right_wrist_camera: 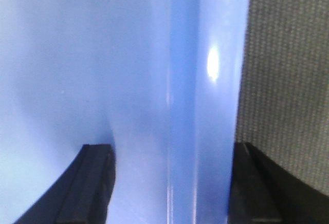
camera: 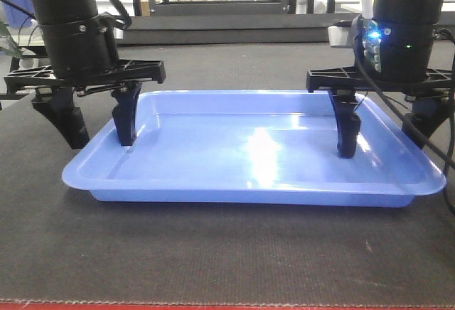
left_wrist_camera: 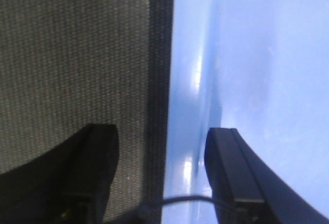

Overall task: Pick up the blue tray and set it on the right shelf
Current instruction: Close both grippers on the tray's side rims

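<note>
The blue tray (camera: pixel 242 195) lies flat on the dark woven counter (camera: pixel 213 260), its long sides running from 9 to 3 o'clock. Its floor carries only glossy glare.

At the tray's 9 o'clock end the left claw (camera: pixel 99 138) hangs with its jaws spread across the flared rim: the outer finger (camera: pixel 67 129) stands over the counter and the inner finger (camera: pixel 126 121) reaches down inside the tray. The left wrist view shows this claw (left_wrist_camera: pixel 162 178) with the rim running up between the two fingers and a gap on either side of it; nothing is pinched.

At the 3 o'clock end the right claw (camera: pixel 384 143) straddles the rim the same way, jaws apart, its inner finger (camera: pixel 347 136) down in the tray near the wall. In the right wrist view the claw (right_wrist_camera: pixel 172 183) has the tray (right_wrist_camera: pixel 103 54) wall and rim between its fingers. Whether either inner fingertip touches the tray floor I cannot tell.

A broad band of bare counter lies toward 6 o'clock, ending at a red strip (camera: pixel 227 306). Toward 12 o'clock a narrower band of counter runs back to a dark raised ledge (camera: pixel 234 33).
</note>
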Robot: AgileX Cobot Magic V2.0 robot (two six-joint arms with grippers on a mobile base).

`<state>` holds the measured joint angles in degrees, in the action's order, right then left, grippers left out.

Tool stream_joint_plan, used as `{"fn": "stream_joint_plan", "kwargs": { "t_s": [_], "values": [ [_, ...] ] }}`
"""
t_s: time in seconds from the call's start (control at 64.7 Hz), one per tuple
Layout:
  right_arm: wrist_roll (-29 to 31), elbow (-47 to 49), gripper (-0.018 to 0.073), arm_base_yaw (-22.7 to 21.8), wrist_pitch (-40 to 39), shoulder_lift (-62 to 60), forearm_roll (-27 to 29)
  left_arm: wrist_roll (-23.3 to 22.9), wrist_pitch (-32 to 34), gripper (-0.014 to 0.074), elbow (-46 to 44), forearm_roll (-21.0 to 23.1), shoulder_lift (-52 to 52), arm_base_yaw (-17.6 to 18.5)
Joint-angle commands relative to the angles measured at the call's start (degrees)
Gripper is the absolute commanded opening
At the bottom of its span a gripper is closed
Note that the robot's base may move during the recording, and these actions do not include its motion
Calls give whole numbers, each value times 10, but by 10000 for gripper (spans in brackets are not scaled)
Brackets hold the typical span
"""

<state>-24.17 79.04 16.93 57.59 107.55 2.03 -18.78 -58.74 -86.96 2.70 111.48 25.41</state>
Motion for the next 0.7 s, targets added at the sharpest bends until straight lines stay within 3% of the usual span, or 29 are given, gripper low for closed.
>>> {"fn": "stream_joint_plan", "kwargs": {
  "t_s": [0.0,0.464,0.572,0.68],
  "values": [
    [-3,17,516,-4,-6,-29,-3,-5,1,294,-11,5,-28,-1],
    [-3,17,516,-4,-6,-29,-3,-2,0,283,-11,9,-19,-1],
    [-3,17,509,-4,-6,-29,-3,-2,0,204,-11,9,-19,-1],
    [-3,17,421,-4,-4,-29,-3,-2,0,97,-11,9,-19,-1]
  ]
}}
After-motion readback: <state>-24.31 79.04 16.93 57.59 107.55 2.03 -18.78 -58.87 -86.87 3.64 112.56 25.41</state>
